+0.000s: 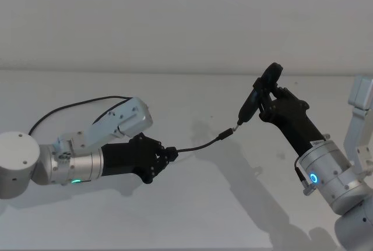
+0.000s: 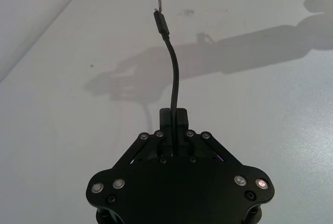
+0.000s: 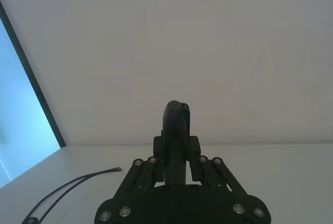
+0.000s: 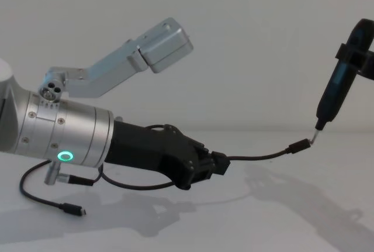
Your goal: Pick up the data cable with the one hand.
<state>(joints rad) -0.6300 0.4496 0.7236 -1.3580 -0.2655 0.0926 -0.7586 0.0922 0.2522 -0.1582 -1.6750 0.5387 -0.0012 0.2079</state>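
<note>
Holding the data cable (image 1: 201,145) pinched between closed fingers, the left gripper (image 1: 169,154) hangs above the white counter (image 1: 198,216), the cord's free plug (image 4: 298,146) arcing out to meet the thin metal tip of the dark tool (image 1: 252,103) clamped in the right gripper (image 1: 269,96). The grasp looks made; next comes holding the lifted cable still, so the limp tail by the left arm trails clear.

No readable text, labels or numbers anywhere

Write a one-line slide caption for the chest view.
Left tool grips the data cable above the table, its plug meeting the tip of a dark pen-like tool.
</note>
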